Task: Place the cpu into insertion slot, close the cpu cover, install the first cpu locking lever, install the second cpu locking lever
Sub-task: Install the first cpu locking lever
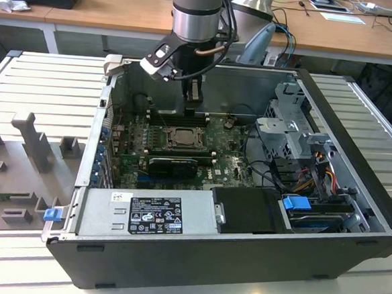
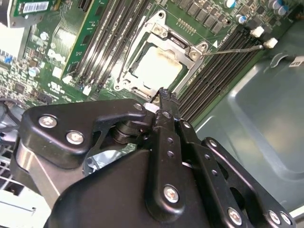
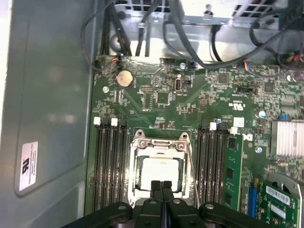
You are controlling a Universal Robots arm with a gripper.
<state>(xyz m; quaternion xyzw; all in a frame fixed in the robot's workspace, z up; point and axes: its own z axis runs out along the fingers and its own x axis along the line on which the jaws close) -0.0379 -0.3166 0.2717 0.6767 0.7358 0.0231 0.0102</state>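
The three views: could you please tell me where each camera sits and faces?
Exterior view: off the arm, looking down into the open case; shows the arm and gripper.
First wrist view: on the arm, looking along the shut gripper at the cpu.
Second wrist view: on the arm, beside the gripper, facing the cpu.
Both wrist views share the cpu under its cover.

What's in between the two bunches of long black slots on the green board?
The cpu, pale and square, framed by the silver cpu cover, sits between them in the first wrist view.
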